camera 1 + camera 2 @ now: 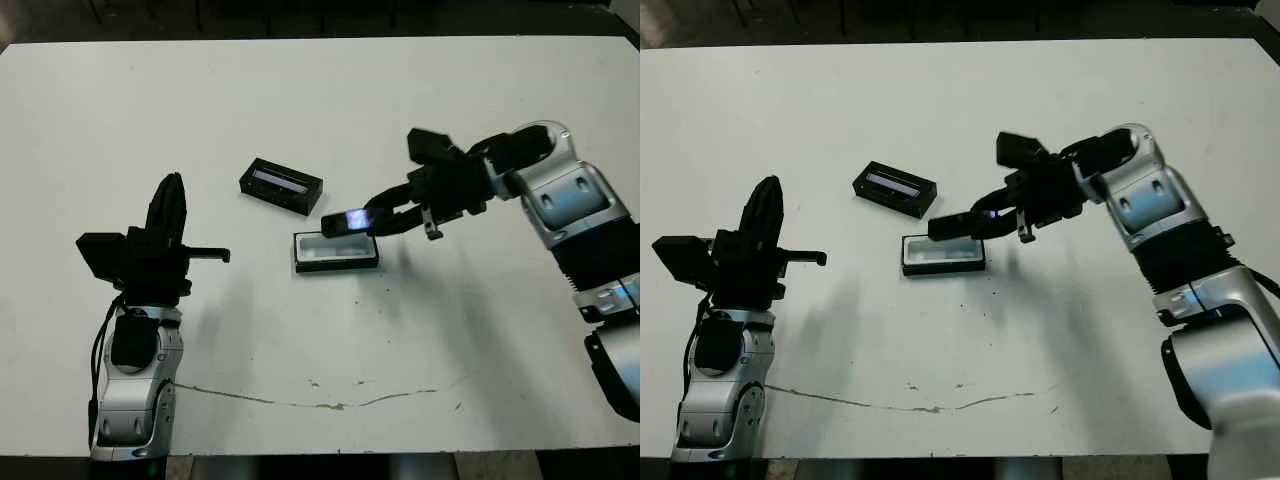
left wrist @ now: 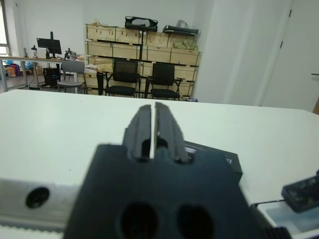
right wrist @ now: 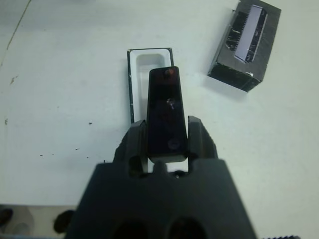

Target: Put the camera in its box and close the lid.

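Note:
My right gripper (image 1: 375, 215) is shut on the camera (image 1: 347, 221), a slim black bar with a blue-purple glint, held just above the box (image 1: 336, 252). In the right wrist view the camera (image 3: 166, 112) sticks out between the fingers, lined up over the white inside of the box (image 3: 149, 62). The lid (image 1: 281, 185), black with a greyish window strip, lies on the table just behind and left of the box; it also shows as the lid (image 3: 245, 46). My left gripper (image 1: 172, 195) is shut on nothing, raised at the left, well away from these things.
A thin crack-like mark (image 1: 300, 400) runs across the white table near the front edge. Beyond the far edge, the left wrist view shows chairs (image 2: 164, 82) and shelves of wooden crates.

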`<state>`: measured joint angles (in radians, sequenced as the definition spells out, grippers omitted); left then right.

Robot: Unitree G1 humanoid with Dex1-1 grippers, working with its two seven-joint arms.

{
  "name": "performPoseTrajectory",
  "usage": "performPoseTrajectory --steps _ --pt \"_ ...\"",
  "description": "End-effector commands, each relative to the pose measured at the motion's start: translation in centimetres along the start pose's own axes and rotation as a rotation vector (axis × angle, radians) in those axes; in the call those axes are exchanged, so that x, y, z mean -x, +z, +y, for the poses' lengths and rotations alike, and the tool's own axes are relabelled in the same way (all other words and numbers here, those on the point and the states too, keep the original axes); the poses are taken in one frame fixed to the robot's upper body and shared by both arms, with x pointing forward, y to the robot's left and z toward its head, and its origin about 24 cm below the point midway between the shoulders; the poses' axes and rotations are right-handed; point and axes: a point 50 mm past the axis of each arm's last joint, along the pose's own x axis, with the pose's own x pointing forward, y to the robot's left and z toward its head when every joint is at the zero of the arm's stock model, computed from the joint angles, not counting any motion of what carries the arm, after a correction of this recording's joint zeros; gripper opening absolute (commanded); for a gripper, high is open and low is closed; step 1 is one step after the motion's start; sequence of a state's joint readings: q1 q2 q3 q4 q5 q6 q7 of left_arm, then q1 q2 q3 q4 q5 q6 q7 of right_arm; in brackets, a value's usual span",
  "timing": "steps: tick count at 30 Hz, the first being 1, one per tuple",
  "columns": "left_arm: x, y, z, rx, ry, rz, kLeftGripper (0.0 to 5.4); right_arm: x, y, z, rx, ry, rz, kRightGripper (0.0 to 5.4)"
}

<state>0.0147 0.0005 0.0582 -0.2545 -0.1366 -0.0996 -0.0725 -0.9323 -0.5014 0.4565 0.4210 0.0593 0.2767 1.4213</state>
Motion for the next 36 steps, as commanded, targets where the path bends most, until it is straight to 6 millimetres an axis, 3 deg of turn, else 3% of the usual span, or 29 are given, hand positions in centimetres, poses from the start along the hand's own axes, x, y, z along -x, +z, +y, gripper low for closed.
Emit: performPoseTrajectory --steps 1,23,36 --pt "0.2 -0.5 0.2 -0.007 0.000 0.034 0.00 -0.5 -0.6 0.3 0.013 0.019 0.023 0.65" --pt "0.3 -0.6 0.1 -0.002 0.002 0.036 0.00 -1.2 -1.2 0.7 -0.034 0.097 0.051 0.65" --pt "0.6 -0.6 -0.2 -0.001 0.004 0.038 0.00 -2.8 0.7 1.2 0.056 0.066 0.107 0.65"
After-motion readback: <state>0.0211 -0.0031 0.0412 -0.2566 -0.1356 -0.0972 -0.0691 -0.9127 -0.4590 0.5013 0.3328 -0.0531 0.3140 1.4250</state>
